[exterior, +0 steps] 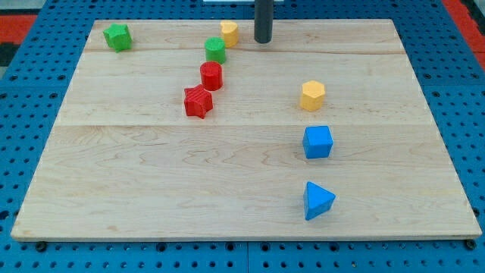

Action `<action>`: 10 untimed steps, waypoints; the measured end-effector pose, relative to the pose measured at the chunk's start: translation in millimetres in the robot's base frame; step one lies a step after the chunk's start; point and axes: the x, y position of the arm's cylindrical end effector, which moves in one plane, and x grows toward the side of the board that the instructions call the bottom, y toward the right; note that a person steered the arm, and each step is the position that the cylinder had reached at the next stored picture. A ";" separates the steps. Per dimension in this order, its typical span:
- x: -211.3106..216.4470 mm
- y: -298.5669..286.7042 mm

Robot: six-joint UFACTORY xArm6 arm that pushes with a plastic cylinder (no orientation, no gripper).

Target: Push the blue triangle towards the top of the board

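Observation:
The blue triangle (317, 200) lies near the view's bottom, right of centre, on the wooden board (151, 174). My tip (262, 40) is at the view's top, near the board's far edge, far above the triangle and a little to its left. A blue cube (317, 142) sits just above the triangle, and a yellow hexagon block (312, 95) above that, both between the triangle and the board's top.
A yellow block (229, 32) and a green cylinder (216, 50) stand left of my tip. A red cylinder (211, 76) and a red star (198, 101) lie below them. A green star (117, 36) sits at the top left. Blue pegboard surrounds the board.

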 end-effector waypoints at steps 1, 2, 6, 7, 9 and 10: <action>-16.3 11.0; -17.6 11.0; 73.4 19.3; 93.0 31.1; 164.8 -0.5; 230.6 -29.6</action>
